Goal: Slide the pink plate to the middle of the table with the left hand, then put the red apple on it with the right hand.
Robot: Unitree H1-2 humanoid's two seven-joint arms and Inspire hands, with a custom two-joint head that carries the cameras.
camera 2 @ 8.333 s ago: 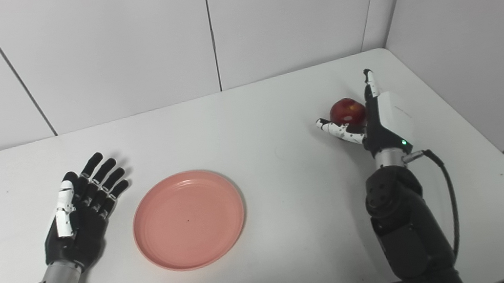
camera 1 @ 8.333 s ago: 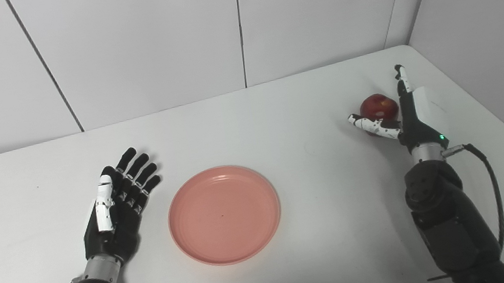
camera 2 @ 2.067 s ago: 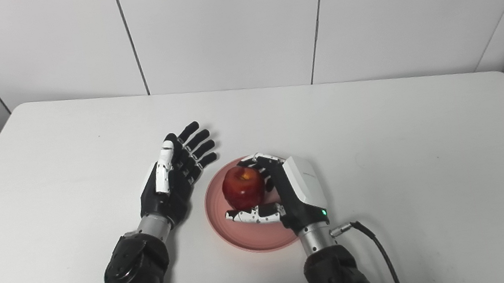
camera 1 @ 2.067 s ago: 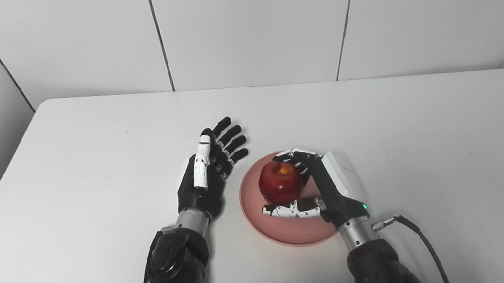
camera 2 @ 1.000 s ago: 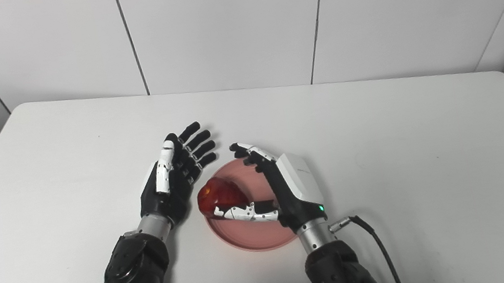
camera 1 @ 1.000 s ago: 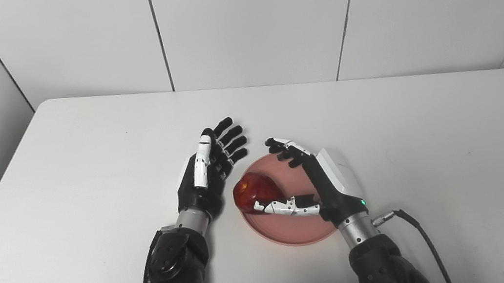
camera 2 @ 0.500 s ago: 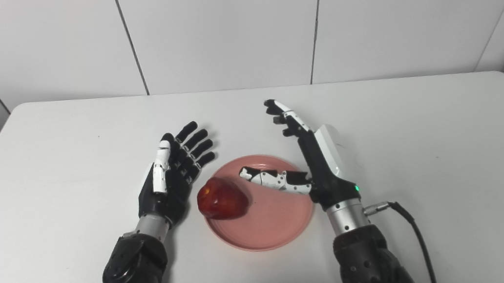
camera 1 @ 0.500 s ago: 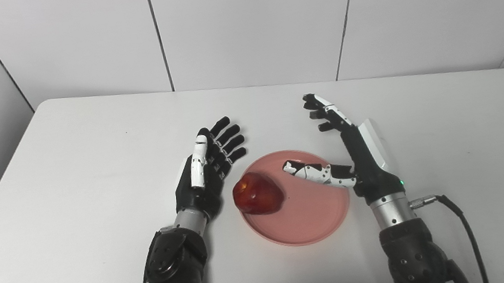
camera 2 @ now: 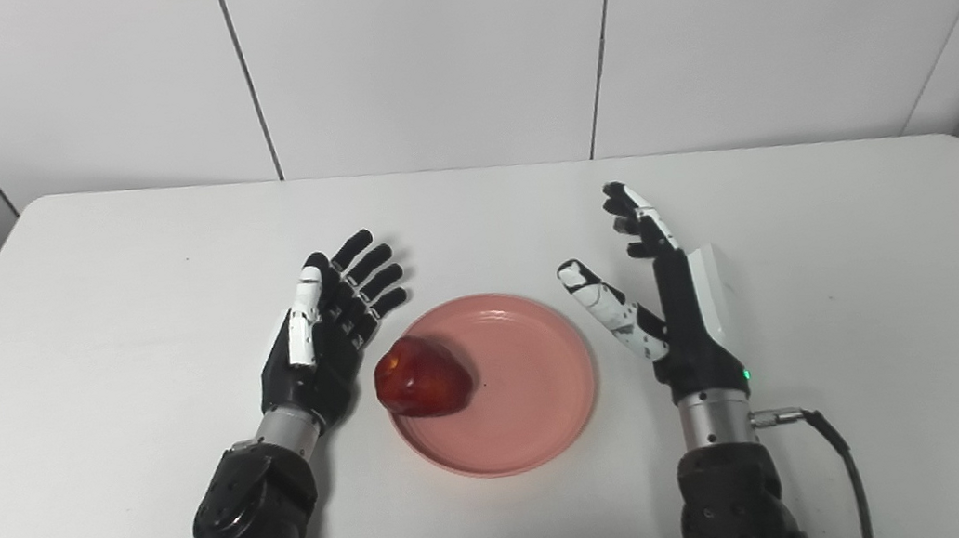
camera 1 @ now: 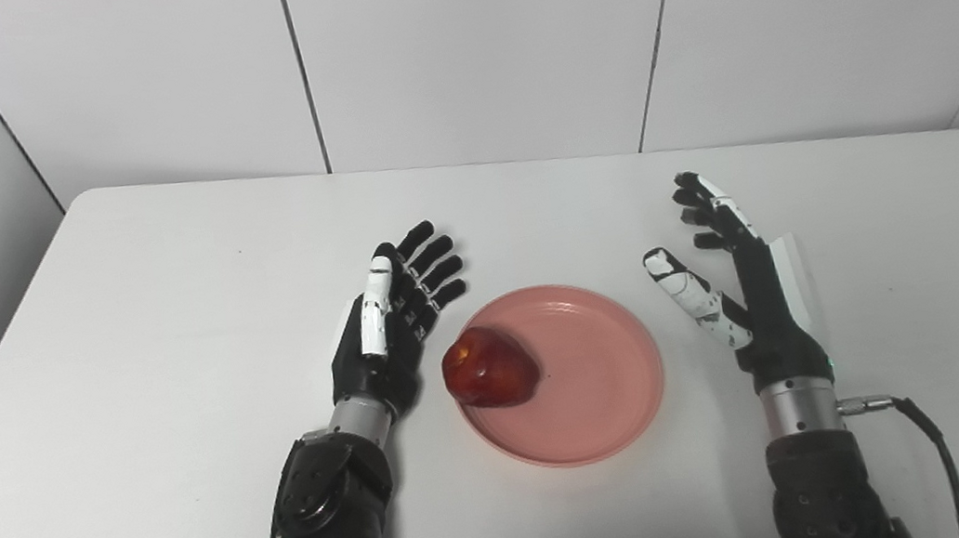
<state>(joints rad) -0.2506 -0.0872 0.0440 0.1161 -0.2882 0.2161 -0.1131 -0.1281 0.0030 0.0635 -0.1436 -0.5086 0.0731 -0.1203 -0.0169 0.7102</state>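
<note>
Pink plate (camera 1: 594, 412) sits flat on the white table (camera 1: 128, 375), roughly at its middle, between the two hands. Lying on the plate's inner surface at about nine o'clock, hard against the rim there, is the red apple (camera 1: 491, 379), tipped over on its side so a yellowish patch faces up. Nothing grips the fruit. At nine o'clock from the plate, just beside its rim, the left hand (camera 1: 391, 338) rests with its dark palm turned toward the plate, fingers spread and released, pointing toward one o'clock; whether it touches the apple or the rim cannot be told. At three o'clock from the plate, the right hand (camera 1: 740, 289) stands edge-on and apart from the rim, fingers splayed toward twelve o'clock, thumb angled out toward the plate, holding nothing. A black cable (camera 1: 920, 432) trails from its wrist toward five o'clock.
</note>
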